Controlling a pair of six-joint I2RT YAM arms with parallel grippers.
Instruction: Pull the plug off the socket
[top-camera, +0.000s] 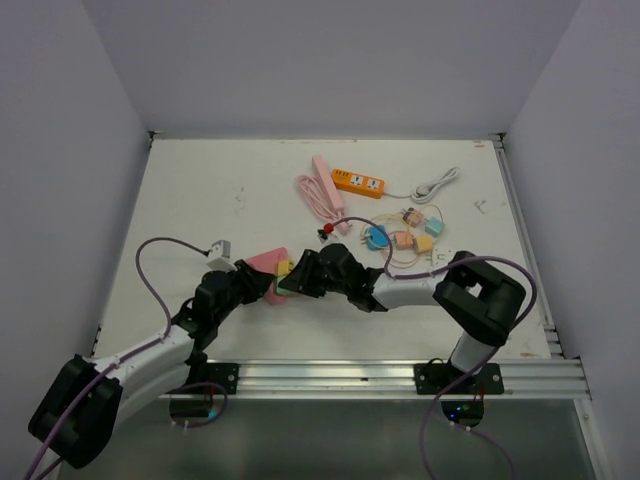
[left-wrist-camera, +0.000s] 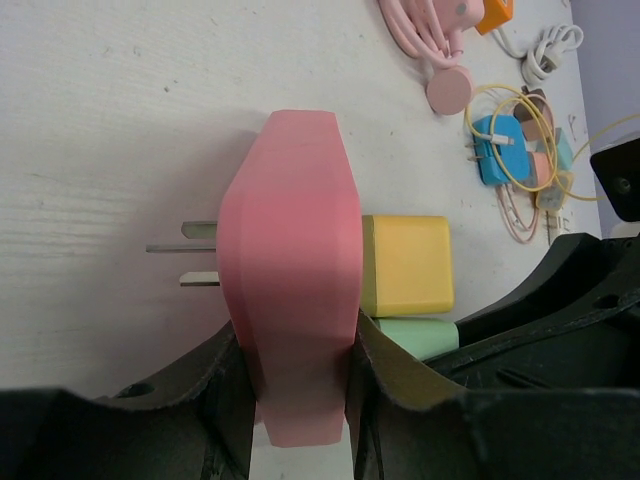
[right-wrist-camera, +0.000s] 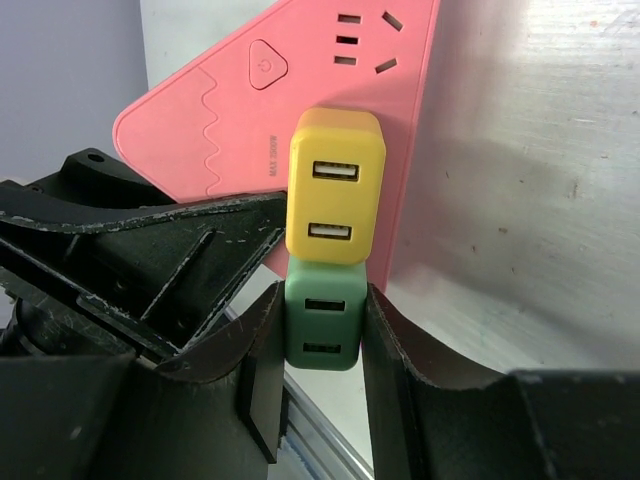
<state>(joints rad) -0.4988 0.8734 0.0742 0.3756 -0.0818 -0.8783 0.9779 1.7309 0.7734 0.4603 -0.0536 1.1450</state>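
Looking at the near-middle of the table (top-camera: 200, 200), just ahead of both arm bases. Got a pink socket (left-wrist-camera: 295, 290) pinched edge-on w/ the left gripper (left-wrist-camera: 300, 375), fingers closed snug on its two flat faces. Three metal prongs (left-wrist-camera: 185, 248) poking out one face, pointing left in the left wrist view, just above the tabletop.

On the opposite face: a yellow plug (right-wrist-camera: 335, 185) and a green plug (right-wrist-camera: 322, 325), side by side and touching, each w/ two USB slots facing the right wrist cam. Both sat flush against the socket, no gap visible, so not pulled off yet.

Clamped on the green plug w/ the right gripper (right-wrist-camera: 322, 335), jaws narrow, one pad on each side of it. Not touching the yellow one afaict.

Further back, well apart from all that: an orange power strip (top-camera: 358, 183) w/ a white cable (top-camera: 437, 184), a pink cord bundle (top-camera: 318, 195), and a tangle of small chargers incl. a blue charger (top-camera: 376, 237).
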